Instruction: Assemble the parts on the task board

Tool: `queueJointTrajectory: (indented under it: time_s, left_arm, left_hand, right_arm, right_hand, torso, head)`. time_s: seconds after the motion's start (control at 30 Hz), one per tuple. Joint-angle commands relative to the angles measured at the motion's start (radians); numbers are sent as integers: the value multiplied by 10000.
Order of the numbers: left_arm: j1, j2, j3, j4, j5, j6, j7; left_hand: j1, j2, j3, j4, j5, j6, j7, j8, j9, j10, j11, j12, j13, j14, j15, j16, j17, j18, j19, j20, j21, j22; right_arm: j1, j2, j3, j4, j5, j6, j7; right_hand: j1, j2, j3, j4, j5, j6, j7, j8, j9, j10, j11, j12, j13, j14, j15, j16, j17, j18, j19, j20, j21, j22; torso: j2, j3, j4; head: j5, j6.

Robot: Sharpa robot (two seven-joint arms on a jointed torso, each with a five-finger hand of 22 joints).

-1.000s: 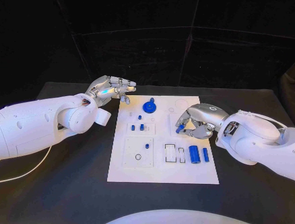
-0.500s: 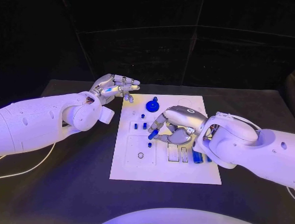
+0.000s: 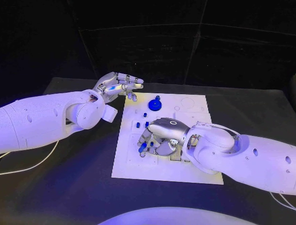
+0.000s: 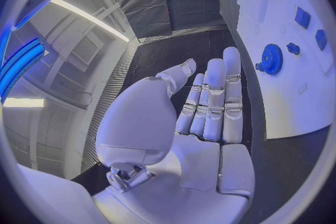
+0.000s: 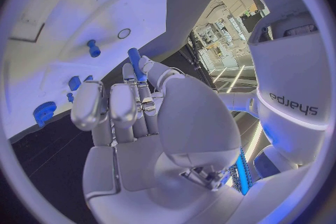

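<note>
**Blue pin held over the board**

Right hand [image 3: 159,138] over the near-left part of the task board [image 3: 195,105], pinching a slim blue pin [image 5: 135,64] at the fingertips [image 5: 143,63], pin tip well above the white surface. Left hand [image 3: 116,86] hovering off the board's far-left corner, fingers loosely spread, holding nothing. On the far end of the board, a blue gear [image 3: 154,104] lying flat, small blue pegs [image 3: 143,124] standing nearer the middle, just beyond the right hand.

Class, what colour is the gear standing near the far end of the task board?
Blue. The gear shows best in the left wrist view, against the white task board.
</note>
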Motion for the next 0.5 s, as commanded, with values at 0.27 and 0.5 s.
queueJointTrajectory:
  time_s: [0.27, 0.5]
  left_arm:
    - [18, 9, 9, 26, 25, 76, 85]
    - [18, 15, 9, 15, 25, 81, 81]
  left_hand:
    - [9, 129, -74, -1, 33, -68, -21, 40, -8, -42, -4, 32, -15, -51, -14, -57, -17, 59, 18, 54, -61, -17]
    - [9, 129, -74, -1, 33, -68, -21, 40, -8, -42, -4, 32, -15, -51, -14, -57, -17, 59, 18, 54, -61, -17]
  right_arm:
    - [-63, 274, -23, -117, -1136, 811, -856]
    - [-79, 342, -29, -93, -1432, 980, -1063]
  right_hand:
    - [-2, -39, 60, 19, 40, 8, 58, -53, 3, 27, 68, -58, -1, 185, 46, 46, -3, -149, 28, 52, 35, -14]
    - [2, -35, 65, 16, 44, 11, 55, -52, 3, 31, 66, -59, 1, 185, 47, 50, 1, -149, 26, 53, 35, -14]
  torso:
    - [4, 10, -4]
    - [6, 9, -5]
  head:
    - [43, -59]
    - [44, -84]
